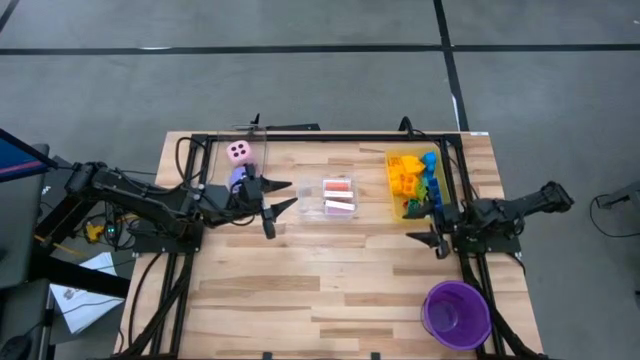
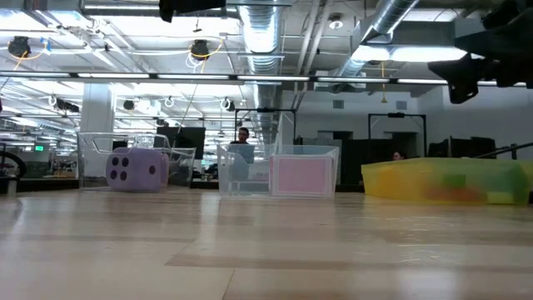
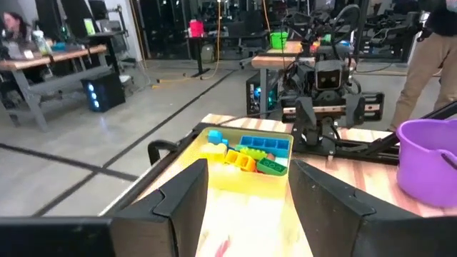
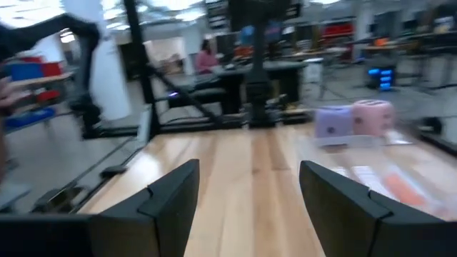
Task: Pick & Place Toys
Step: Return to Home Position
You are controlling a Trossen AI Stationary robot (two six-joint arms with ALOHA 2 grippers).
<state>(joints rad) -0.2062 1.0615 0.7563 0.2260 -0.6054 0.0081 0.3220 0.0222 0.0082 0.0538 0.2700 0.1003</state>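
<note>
Several small bricks [image 1: 413,178], yellow, blue, orange and green, lie in a yellow see-through bin [image 1: 392,196] at the far right; they also show in the left wrist view [image 3: 246,152]. Pink-backed cards [image 1: 339,197] lie in a clear bin [image 2: 279,172] at the middle. A pink die [image 1: 239,151] and a purple die [image 2: 136,169] sit at the far left. My left gripper [image 1: 290,194] is open and empty, between the purple die and the card bin. My right gripper [image 1: 428,226] is open and empty, beside the yellow bin's near end.
A round purple cup [image 1: 457,312] stands at the table's near right corner. A black frame [image 1: 320,136] runs along the far edge. Bare wood [image 1: 320,280] lies across the near half. People and desks show in the room behind the table.
</note>
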